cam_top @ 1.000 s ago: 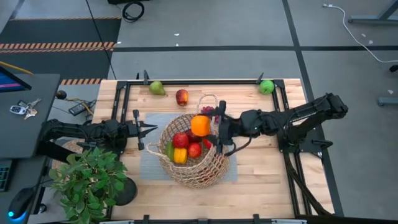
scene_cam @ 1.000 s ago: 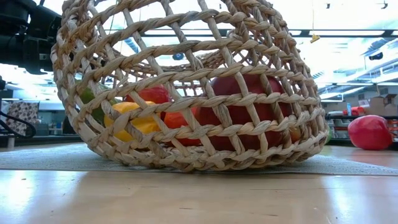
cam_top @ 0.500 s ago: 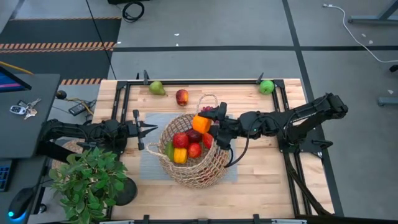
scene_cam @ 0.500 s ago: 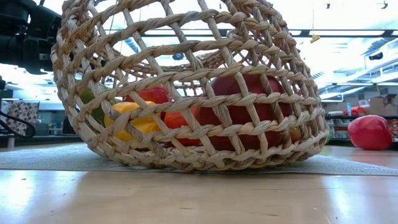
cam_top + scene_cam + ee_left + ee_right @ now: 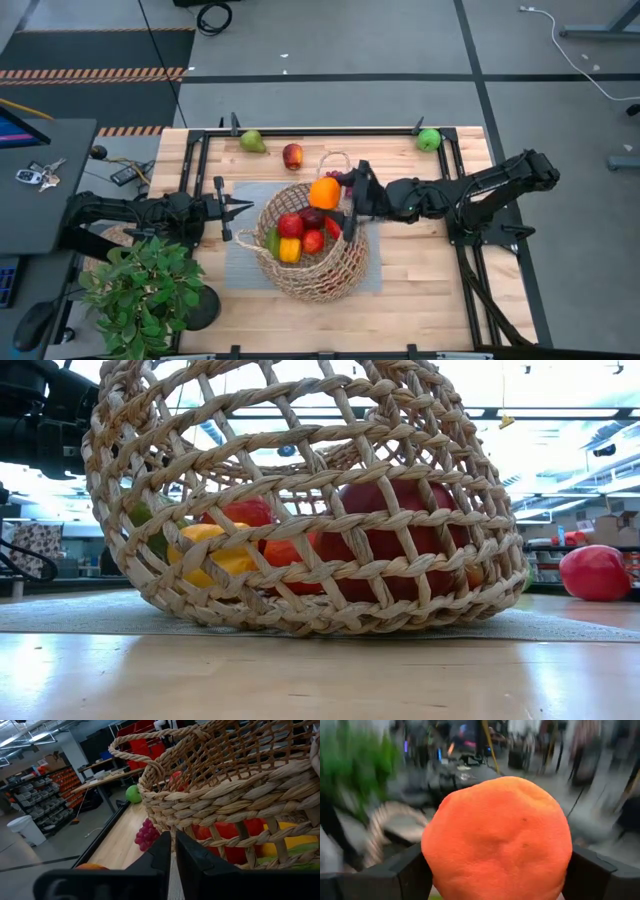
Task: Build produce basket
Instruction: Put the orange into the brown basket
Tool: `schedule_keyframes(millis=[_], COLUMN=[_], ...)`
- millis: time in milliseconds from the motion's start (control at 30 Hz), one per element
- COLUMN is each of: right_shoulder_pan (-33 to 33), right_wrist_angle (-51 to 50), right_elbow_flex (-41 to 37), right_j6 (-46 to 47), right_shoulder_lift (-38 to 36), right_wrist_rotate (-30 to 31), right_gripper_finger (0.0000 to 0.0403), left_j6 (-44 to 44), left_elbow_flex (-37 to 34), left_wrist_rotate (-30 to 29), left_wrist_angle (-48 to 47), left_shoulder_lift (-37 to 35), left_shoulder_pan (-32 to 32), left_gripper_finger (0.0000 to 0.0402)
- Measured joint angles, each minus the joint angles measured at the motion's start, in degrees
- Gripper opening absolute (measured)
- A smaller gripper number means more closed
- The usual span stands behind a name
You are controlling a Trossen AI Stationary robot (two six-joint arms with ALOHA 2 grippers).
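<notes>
The wicker basket (image 5: 312, 243) sits on a grey mat (image 5: 240, 262) pretty much dead center of the wooden table (image 5: 420, 290), and it's already got a pile in it: a red apple (image 5: 290, 225), a yellow pepper (image 5: 290, 250), another red piece (image 5: 313, 241) and something green (image 5: 272, 240) tucked at the 9 o'clock side of the pile. The right gripper (image 5: 350, 205) is reaching in from 3 o'clock and hangs right over the basket's rim at about 1 o'clock, its fingers spread wide around an orange (image 5: 324, 193); in the right wrist view the orange (image 5: 497, 840) fills the gap between the two dark fingers (image 5: 407, 870), clamped on both sides. The left gripper (image 5: 240, 208) is parked just off the basket at 9 o'clock, fingers pinched together with nothing in them. In the left wrist view you can see the closed tips pointing at the basket wall, with purple grapes (image 5: 147, 834) on the table past it. Loose stuff at the 12 o'clock edge of the table: a green pear (image 5: 252, 142), a red-yellow apple (image 5: 292, 156), and a green apple (image 5: 429, 139) towards 1 o'clock. A potted plant (image 5: 140, 290) stands at the 8 o'clock corner.
</notes>
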Motion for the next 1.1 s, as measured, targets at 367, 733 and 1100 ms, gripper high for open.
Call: schedule_keyframes(millis=[367, 733, 1100], right_shoulder_pan=[0.0, 0.0, -1.1], right_wrist_angle=[10.1, 17.8, 17.8], right_elbow_flex=[0.0, 0.0, 0.0], right_j6=[40.8, 34.7, 23.3], right_shoulder_lift=[0.0, 0.0, 0.0], right_wrist_rotate=[-11.4, -16.6, -13.8], right_gripper_finger=[0.0346, 0.0346, 0.0346], left_j6=[0.0, 0.0, 0.0], left_elbow_flex=[0.0, 0.0, 0.0], left_wrist_rotate=[0.0, 0.0, 0.0], left_wrist_angle=[0.0, 0.0, 0.0], left_shoulder_lift=[0.0, 0.0, 0.0], left_shoulder_pan=[0.0, 0.0, 0.0], left_gripper_finger=[0.003, 0.0032, 0.0033])
